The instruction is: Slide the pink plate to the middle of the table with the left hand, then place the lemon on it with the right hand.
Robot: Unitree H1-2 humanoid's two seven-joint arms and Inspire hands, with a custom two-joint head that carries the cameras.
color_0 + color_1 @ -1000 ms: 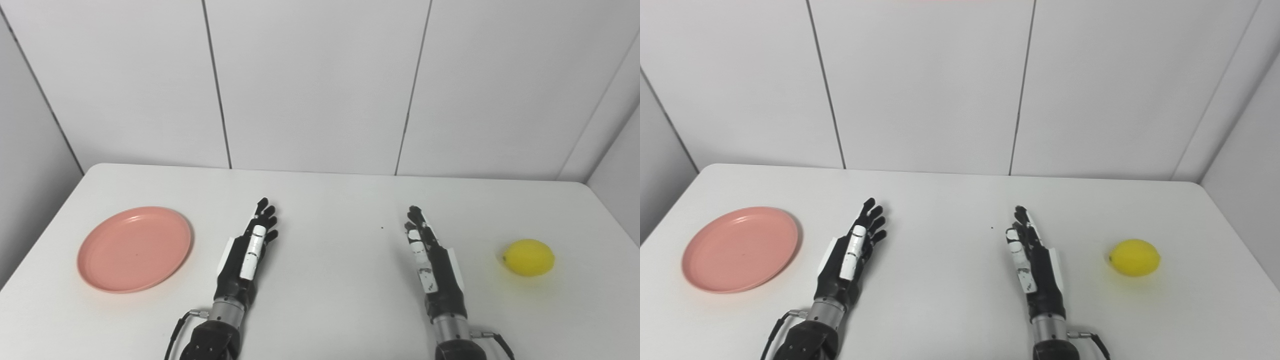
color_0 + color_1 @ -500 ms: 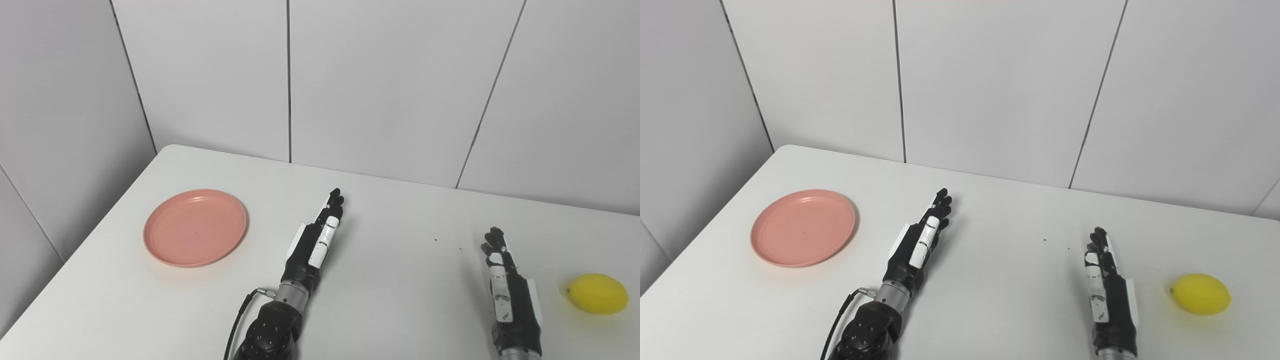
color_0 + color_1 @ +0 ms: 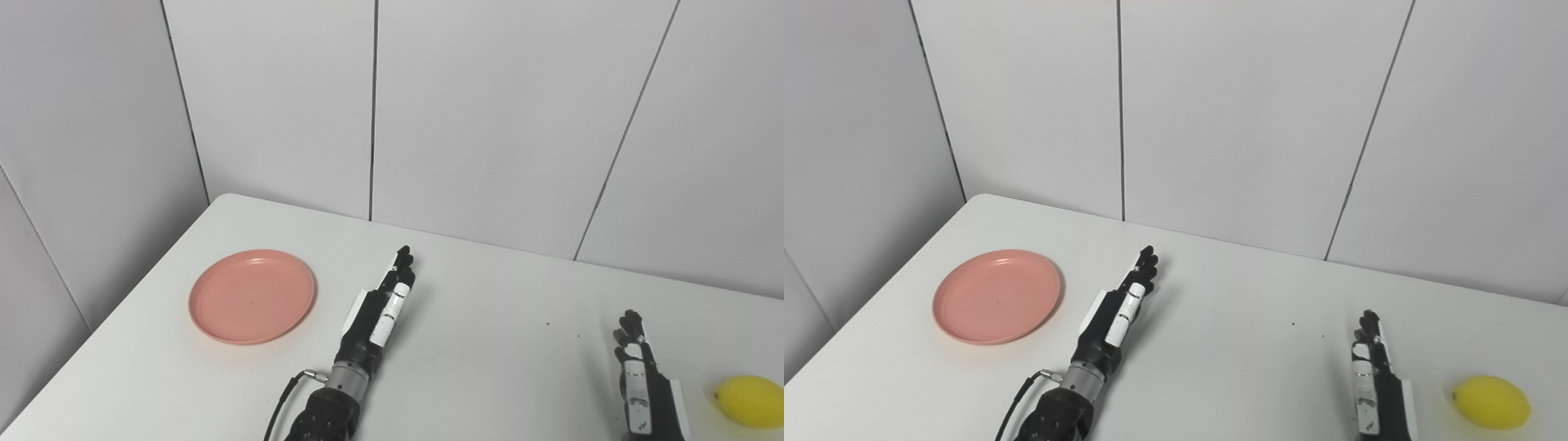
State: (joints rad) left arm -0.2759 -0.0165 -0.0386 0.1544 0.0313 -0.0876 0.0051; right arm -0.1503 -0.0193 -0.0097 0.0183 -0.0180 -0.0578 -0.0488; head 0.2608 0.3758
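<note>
Nearest to the robot, low at the right, the right hand (image 3: 1375,392) lies flat over the white worktop (image 3: 1237,367), its fingers straight and held together, gripping nothing. Just to its right, apart from it, sits the lemon (image 3: 1491,402): bright yellow, smooth, oval, with a small nub at its left end. Its long axis runs roughly left to right across the worktop, the nub end pointing toward the right hand. It rests on the bare surface near the right front part of the worktop.

A little farther in, the left hand (image 3: 380,309) reaches forward and slightly rightward from a dark wrist with a silver collar and a thin black cable (image 3: 278,407) looping beside it. Its fingers are extended, close together, empty, with the tips pointing toward the back wall.

To the left of that hand, near but not touching it, lies the pink plate (image 3: 252,296): a round, shallow, salmon-pink dish with a low raised rim and nothing on it. It sits flat on the left side of the worktop, fairly close to the left edge, level with the left hand's palm.

Behind everything stands a pale panelled wall (image 3: 490,122) with thin dark seams.
</note>
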